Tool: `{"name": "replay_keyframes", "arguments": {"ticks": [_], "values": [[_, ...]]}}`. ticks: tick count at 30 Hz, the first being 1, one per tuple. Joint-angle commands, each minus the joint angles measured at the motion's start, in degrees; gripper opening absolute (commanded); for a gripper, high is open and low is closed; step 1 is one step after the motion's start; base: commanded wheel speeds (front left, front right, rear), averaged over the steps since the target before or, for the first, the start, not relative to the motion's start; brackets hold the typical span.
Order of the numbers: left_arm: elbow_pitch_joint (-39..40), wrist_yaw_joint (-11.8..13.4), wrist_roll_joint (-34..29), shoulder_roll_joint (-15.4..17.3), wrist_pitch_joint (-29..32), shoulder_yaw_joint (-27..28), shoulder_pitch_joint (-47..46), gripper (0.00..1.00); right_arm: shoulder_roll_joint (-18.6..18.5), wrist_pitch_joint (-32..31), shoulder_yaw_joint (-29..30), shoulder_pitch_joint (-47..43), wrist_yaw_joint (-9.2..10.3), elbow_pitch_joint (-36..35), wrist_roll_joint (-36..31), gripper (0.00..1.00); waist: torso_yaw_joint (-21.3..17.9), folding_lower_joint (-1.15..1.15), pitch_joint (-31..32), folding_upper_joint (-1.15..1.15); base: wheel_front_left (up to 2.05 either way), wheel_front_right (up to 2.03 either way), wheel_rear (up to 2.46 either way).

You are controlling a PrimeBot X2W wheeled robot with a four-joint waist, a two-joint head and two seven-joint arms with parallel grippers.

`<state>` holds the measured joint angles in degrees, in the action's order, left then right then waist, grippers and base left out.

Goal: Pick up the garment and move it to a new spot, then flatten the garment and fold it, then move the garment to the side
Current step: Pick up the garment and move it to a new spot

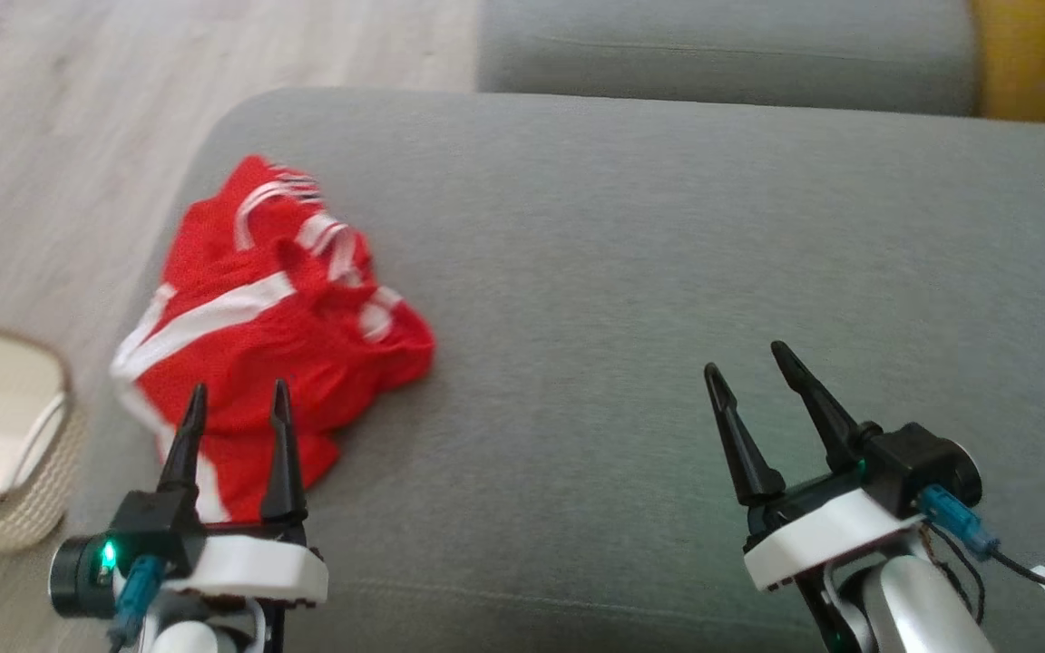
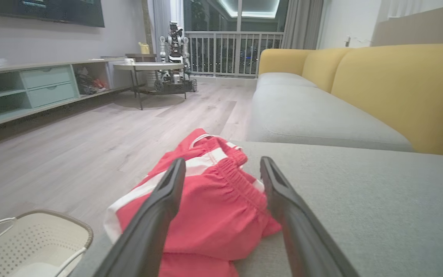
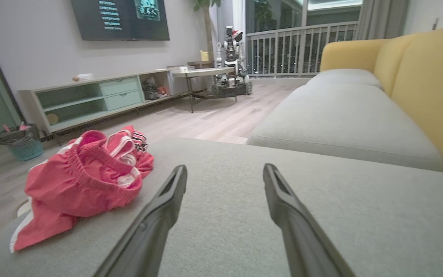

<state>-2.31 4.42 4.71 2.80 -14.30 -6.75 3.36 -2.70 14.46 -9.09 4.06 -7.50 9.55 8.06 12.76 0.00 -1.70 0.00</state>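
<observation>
- The garment, red shorts with white stripes, lies crumpled at the left of the head view. It sits on the left end of the grey sofa cushion, and its left hem reaches the cushion's edge and seems to droop over it.
- A pale woven basket stands on the floor just beside that edge, at the lower left of the frame.
- The left gripper has its jaws spread and holds nothing. Its fingers point up the frame over the near end of the heap, and I cannot tell whether they touch the cloth.
- The right gripper is also spread and empty, over bare cushion at the lower right, well apart from the shorts.
- Handling, as I judge it: the cloth is thin, light and limp. It will sag and unfold when lifted, and a pinch may slip off a single layer.
- It is not fragile, so a firm pinch is safe.
- The best hold looks like the gathered elastic waistband, which the wrist views show arching across the top of the heap. It is thicker and gives the fingers something to bite on.
- In the head view the heap's long axis runs from the lower left up towards the upper middle, leaning slightly right.
- The end with the dark-and-white striped trim points to the top of the frame and the plainer red end points to the left gripper.
</observation>
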Motion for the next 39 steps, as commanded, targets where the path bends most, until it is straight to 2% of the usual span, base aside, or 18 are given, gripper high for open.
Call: {"name": "replay_keyframes", "arguments": {"ticks": [1,6,12,16,21,27,31,33,39], "values": [[2.2,0.4,0.7,0.1,-0.7,1.6,-2.3,1.00,-0.2,0.5,-1.1,1.6,0.01,-1.8,-0.5,1.00,3.3,0.00,-0.3,0.00,0.00,0.00,0.00],[2.9,0.7,1.3,0.1,-0.7,1.6,-1.6,1.00,-0.2,0.5,-1.1,1.2,0.01,-1.7,-0.9,1.00,6.7,0.00,-0.4,0.00,0.00,0.00,0.00],[3.4,0.4,2.8,0.1,-0.7,2.0,-1.7,1.00,-0.2,0.5,-0.8,1.0,0.01,-1.9,-1.6,1.00,8.1,0.00,-1.3,0.00,0.00,0.00,0.00],[0.7,-2.8,3.1,0.8,-0.7,2.0,-3.8,1.00,-0.2,0.5,-0.2,1.2,0.01,-1.9,-2.8,1.00,8.1,0.00,-2.8,0.00,0.00,0.00,0.00],[-4.6,-7.1,3.8,3.6,0.1,1.8,-11.4,1.00,-0.2,0.5,0.3,2.6,0.01,-2.0,-4.3,1.00,7.2,0.00,-5.8,0.00,0.00,0.00,0.00],[-10.2,-10.7,7.2,8.0,8.6,0.8,-23.5,1.00,-0.2,0.5,0.9,4.3,0.01,-2.5,-6.1,1.00,5.7,0.00,-9.3,0.00,0.00,0.00,0.00],[-13.9,-11.7,13.0,12.6,13.1,0.8,-29.4,1.00,-0.2,0.5,1.6,5.7,0.01,-3.4,-7.6,1.00,4.7,0.00,-12.7,0.00,0.00,0.00,0.00],[-14.8,-11.8,16.2,14.0,13.4,0.5,-31.5,1.00,-0.2,0.5,2.4,6.2,0.01,-3.8,-8.6,1.00,4.8,0.00,-14.3,0.00,0.00,0.00,0.00],[-18.1,-11.9,27.9,17.5,14.7,-6.9,-35.6,1.00,-0.5,0.5,4.7,6.9,0.01,-4.8,-10.9,1.00,5.6,0.00,-17.7,0.00,0.00,0.00,0.00]]}}
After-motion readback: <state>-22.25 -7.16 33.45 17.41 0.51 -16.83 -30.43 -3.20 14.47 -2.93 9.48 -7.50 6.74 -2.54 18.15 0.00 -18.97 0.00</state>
